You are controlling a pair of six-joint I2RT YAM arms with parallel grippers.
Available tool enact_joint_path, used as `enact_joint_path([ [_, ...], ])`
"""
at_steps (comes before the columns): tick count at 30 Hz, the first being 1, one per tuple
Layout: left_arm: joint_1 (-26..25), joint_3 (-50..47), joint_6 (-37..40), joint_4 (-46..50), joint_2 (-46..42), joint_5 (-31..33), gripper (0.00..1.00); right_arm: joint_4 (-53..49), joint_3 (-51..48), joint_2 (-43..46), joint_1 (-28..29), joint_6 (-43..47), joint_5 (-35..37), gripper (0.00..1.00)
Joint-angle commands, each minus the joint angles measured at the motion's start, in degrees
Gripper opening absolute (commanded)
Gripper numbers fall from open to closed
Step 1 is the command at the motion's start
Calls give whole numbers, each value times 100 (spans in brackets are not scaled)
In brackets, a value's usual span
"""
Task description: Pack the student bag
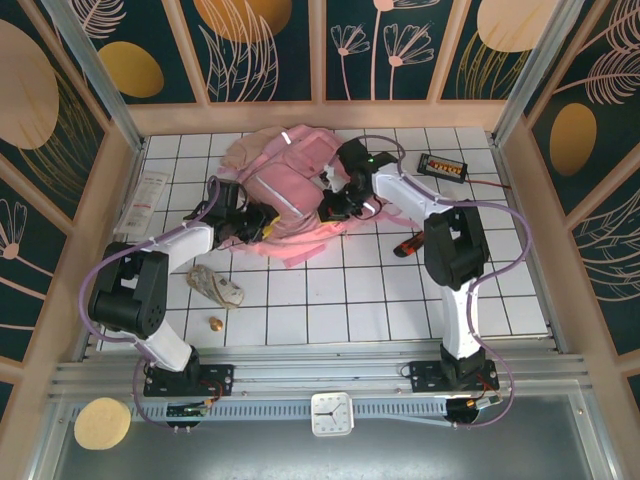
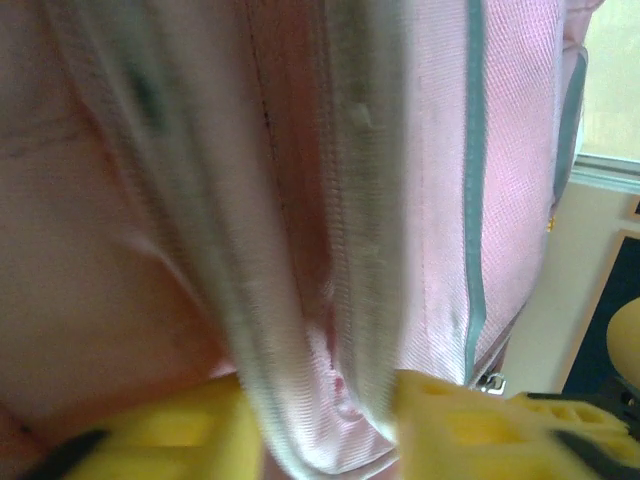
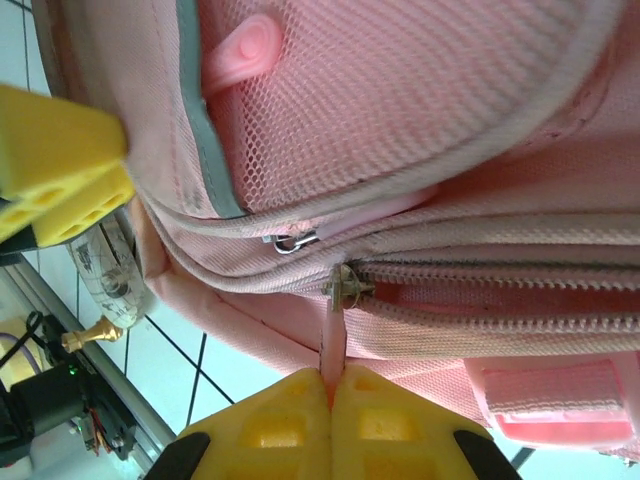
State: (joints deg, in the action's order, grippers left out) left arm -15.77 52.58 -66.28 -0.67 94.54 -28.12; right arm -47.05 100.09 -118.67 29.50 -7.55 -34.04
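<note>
Left pincer (image 2: 320, 430) pinches student bag (image 1: 290, 190) fabric; right pincer (image 3: 330, 385) clamps its zipper pull (image 3: 331, 335).

White tiled table (image 1: 400, 310) is carrying the student bag (image 1: 285, 190) at 12, clear pkt (image 1: 148, 195) lying at 10, crumpled bundle (image 1: 215, 288) w/ small gold bit (image 1: 215, 323) sitting at 8, black gadget (image 1: 443, 167) at 1, red-black marker (image 1: 410, 245) at 3.

white gridded tabletop (image 1: 330, 300), pale wooden frame (image 1: 320, 115), dark teal wall panels (image 1: 400, 50) with gold floral print
</note>
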Motion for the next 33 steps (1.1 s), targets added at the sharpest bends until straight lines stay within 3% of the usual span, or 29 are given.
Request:
enact_joint_path([
  [1,-57,158,-282,-491,108,-217,5,343,428,107,-137,52,-256,0],
  [2,-57,135,-395,-645,93,-220,0,298,457,87,-132,85,-252,0],
  [10,-91,46,-1415,-1846,24,-34,0,-227,273,2,407,876,246,0],
  [15,-97,133,-1466,-1854,67,-34,0,-144,78,48,534,765,159,0],
  [23,-146,202,-1660,-2022,72,-74,0,329,-58,80,887,223,-131,0],
  [33,-558,215,-1713,-1965,91,10,0,1993,226,-4,964,-1609,-507,0],
])
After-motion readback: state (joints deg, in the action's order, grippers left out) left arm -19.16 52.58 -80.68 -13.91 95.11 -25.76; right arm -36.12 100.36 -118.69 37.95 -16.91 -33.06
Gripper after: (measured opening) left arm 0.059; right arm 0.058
